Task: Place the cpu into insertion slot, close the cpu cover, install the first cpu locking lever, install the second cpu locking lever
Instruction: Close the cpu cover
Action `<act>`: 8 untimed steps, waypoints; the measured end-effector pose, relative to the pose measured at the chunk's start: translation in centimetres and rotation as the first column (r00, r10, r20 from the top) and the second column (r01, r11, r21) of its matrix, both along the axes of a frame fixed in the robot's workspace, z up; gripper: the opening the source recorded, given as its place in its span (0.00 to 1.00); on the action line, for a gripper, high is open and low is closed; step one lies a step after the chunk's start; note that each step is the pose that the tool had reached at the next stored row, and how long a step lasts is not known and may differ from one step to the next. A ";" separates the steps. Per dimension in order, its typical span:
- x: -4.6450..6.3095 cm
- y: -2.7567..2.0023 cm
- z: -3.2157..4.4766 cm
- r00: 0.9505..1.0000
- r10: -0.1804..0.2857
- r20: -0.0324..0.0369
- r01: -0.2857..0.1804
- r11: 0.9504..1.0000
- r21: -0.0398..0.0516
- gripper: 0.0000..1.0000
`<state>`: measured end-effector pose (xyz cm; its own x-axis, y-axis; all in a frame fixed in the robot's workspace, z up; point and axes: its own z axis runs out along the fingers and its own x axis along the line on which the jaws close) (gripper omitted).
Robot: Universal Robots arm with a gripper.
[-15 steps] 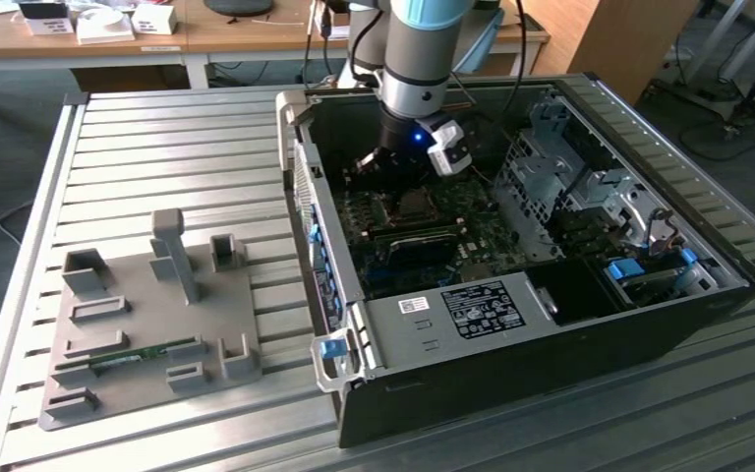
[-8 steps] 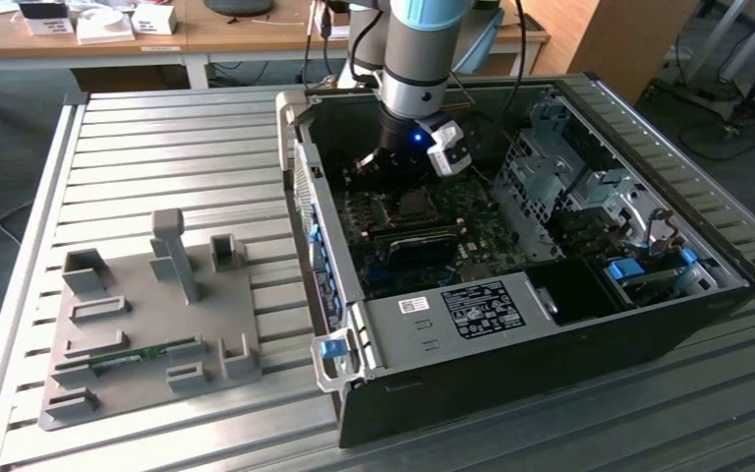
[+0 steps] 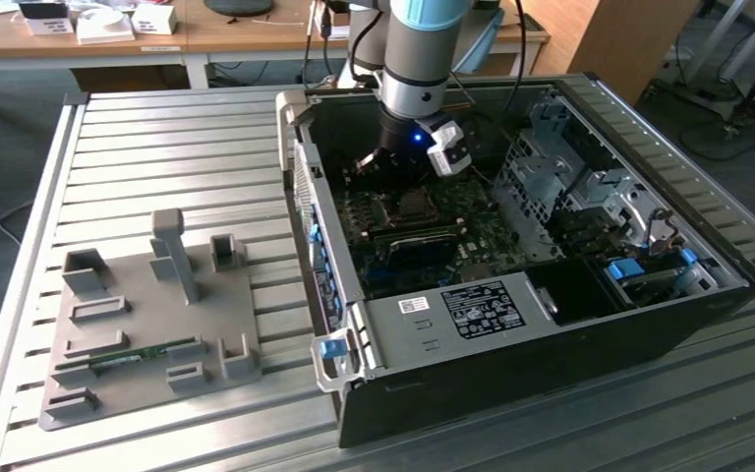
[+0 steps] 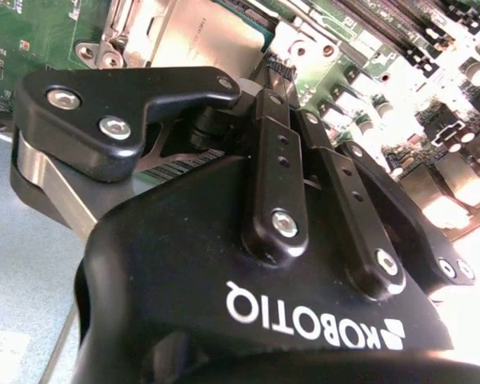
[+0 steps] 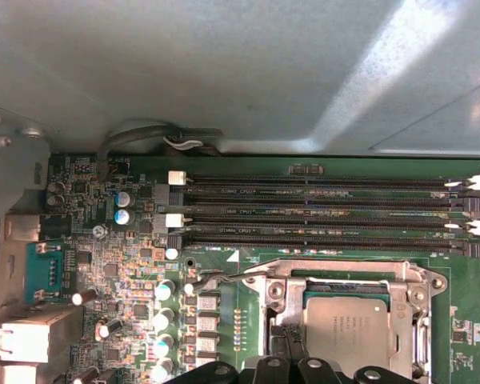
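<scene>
Tool [image 4: 278, 72] tip sits at cpu [image 5: 346, 324] edge, just above it; it's clenched.

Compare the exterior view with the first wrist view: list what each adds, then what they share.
Exterior view: a grey moulded parts tray on the slatted metal table, beside the whole open black computer case. First wrist view: the grey metal-topped cpu framed by the silver metal cpu cover. Both: the green motherboard with its long black memory slots.
</scene>
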<state>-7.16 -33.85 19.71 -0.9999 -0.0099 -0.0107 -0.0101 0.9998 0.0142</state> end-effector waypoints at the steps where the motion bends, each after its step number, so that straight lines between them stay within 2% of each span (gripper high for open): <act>1: 0.0 0.00 0.00 1.000 0.000 0.000 0.000 1.000 0.000 0.11; 8: 0.0 0.00 -0.01 1.000 0.000 0.000 0.000 1.000 0.000 0.11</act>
